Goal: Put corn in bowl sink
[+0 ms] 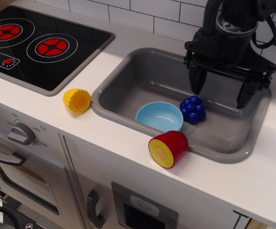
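Note:
The yellow corn (77, 100) lies on its side on the white counter, between the stovetop and the left rim of the sink, its orange-yellow cut end facing front right. The light-blue bowl (159, 116) sits empty and upright in the front left of the grey sink (128, 67). My black gripper (222, 91) hangs open and empty over the right half of the sink, fingers pointing down, well to the right of the corn and above and right of the bowl.
A blue bumpy toy berry (193, 109) lies in the sink just right of the bowl. A red half-fruit with a yellow face (168, 149) rests on the sink's front rim. The black stovetop with red rings (37, 45) is at the left. A tiled wall (147, 14) is behind.

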You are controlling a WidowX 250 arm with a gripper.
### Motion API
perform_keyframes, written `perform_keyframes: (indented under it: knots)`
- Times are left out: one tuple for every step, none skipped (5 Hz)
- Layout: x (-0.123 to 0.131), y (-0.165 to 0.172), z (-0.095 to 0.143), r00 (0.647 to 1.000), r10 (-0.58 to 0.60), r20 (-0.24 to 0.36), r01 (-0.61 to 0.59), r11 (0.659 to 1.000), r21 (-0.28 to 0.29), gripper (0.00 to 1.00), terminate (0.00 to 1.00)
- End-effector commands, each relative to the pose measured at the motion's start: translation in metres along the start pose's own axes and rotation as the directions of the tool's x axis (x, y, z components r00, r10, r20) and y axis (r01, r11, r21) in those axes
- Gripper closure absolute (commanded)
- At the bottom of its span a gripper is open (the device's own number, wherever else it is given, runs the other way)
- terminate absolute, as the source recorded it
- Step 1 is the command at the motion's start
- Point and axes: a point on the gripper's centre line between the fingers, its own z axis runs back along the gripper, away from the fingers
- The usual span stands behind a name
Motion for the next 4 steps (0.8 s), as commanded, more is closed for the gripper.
perform_keyframes:
  knots:
    - [0.0, 0.0, 0.0, 1.0, 0.0, 0.0, 0.0, 1.0, 0.0, 0.0, 0.0]
    - [0.002, 0.043, 0.019, 0.992, 0.123, 0.009, -0.123, 0.992, 0.001, 0.0, 0.0]
    - [0.0, 0.09, 0.029, 0.958, 0.288, -0.013, -0.288, 0.958, 0.02, 0.0, 0.0]
    - [-0.015, 0.13, 0.032, 0.887, 0.461, -0.01, -0.46, 0.887, 0.045, 0.0, 0.0]
